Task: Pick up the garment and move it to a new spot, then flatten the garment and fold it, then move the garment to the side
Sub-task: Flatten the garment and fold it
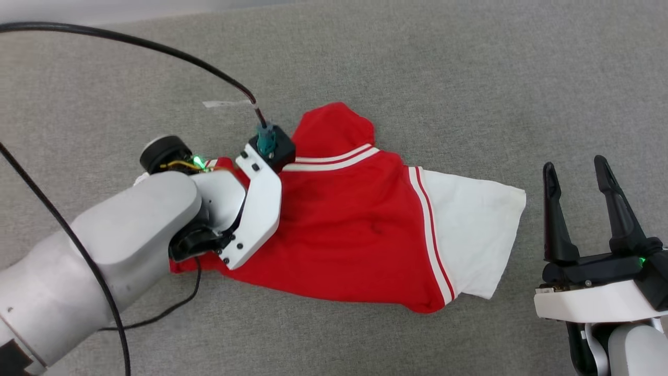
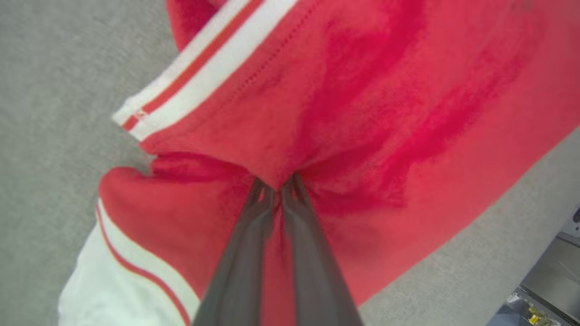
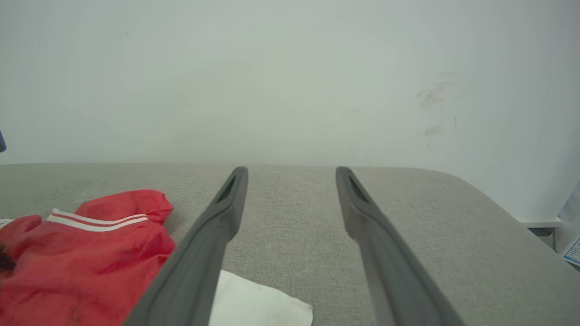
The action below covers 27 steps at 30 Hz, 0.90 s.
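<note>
Left tool nips tight on a bunched fold of the garment: soft, light, floppy, likely to drape; a hem edge might hold truer. Right tool gapes wide, empty.

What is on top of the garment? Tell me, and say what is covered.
The left gripper rests on the garment, shut on a pinch of red cloth. Its pale forearm lies over the garment's left end in the head view, so that part is hidden.
</note>
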{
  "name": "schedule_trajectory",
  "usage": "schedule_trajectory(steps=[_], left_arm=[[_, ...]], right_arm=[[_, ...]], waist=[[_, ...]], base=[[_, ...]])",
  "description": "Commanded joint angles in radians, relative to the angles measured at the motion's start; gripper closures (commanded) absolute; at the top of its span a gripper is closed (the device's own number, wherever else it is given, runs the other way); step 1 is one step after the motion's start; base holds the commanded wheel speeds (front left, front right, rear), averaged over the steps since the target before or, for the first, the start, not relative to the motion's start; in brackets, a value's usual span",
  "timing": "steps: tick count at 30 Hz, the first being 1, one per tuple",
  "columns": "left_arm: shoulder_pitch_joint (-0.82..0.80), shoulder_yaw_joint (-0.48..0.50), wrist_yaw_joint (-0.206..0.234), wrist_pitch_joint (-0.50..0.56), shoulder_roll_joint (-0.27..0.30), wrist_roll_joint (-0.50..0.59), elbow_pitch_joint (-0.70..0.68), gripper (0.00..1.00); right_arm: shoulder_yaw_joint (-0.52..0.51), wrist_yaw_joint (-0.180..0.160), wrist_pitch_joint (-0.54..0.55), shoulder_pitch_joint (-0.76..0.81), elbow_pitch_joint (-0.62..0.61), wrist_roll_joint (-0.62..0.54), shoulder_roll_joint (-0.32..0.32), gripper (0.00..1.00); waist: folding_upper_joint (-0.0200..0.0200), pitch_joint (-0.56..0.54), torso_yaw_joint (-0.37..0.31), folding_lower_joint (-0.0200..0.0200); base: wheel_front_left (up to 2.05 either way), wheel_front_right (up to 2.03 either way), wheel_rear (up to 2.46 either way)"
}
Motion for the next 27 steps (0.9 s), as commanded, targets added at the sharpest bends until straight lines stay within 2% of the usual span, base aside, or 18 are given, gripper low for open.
schedule_trajectory(steps=[1,6,12,16,21,25,26,27], left_arm=[[-0.031,0.001,0.001,-0.028,0.003,-0.003,-0.020,1.00],[-0.059,0.001,0.001,-0.069,0.002,-0.005,-0.100,1.00],[-0.015,0.001,0.001,-0.074,-0.043,0.006,-0.170,1.00],[0.038,0.001,0.001,-0.022,-0.067,0.060,-0.162,1.00],[0.107,-0.003,0.001,0.026,-0.085,0.077,-0.138,1.00],[0.121,-0.007,0.001,0.008,-0.090,0.066,-0.121,1.00],[0.106,-0.005,0.001,-0.012,-0.088,0.073,-0.119,0.00],[0.091,-0.003,0.001,-0.035,-0.087,0.064,-0.117,0.00]], right_arm=[[-0.001,0.000,-0.002,0.006,0.002,-0.003,0.004,0.00],[-0.001,0.000,-0.002,0.012,0.000,0.001,0.005,0.00],[0.001,0.000,-0.002,0.003,-0.006,0.007,0.006,0.00],[0.002,0.000,-0.002,-0.009,-0.004,0.008,0.007,0.00],[-0.001,0.000,-0.002,-0.019,0.001,0.012,0.007,0.00],[-0.006,0.000,-0.002,-0.019,0.004,0.018,0.007,0.00],[-0.007,0.000,-0.002,-0.017,0.006,0.017,0.007,0.00],[-0.009,0.000,-0.002,-0.013,0.007,0.017,0.007,0.00]], waist=[[0.0000,-0.016,0.007,0.0000],[0.0000,-0.030,0.007,0.0000],[0.0000,-0.012,-0.006,0.0000],[0.0000,0.010,-0.019,0.0000],[0.0000,0.024,-0.027,0.0000],[0.0000,0.025,-0.023,0.0000],[0.0000,0.021,-0.019,0.0000],[0.0000,0.016,-0.015,0.0000]], base=[[0.00,0.00,0.00],[0.00,0.00,0.00],[0.00,0.00,0.00],[0.00,0.00,0.00],[0.00,0.00,0.00],[0.00,0.00,0.00],[0.00,0.00,0.00],[0.00,0.00,0.00]])
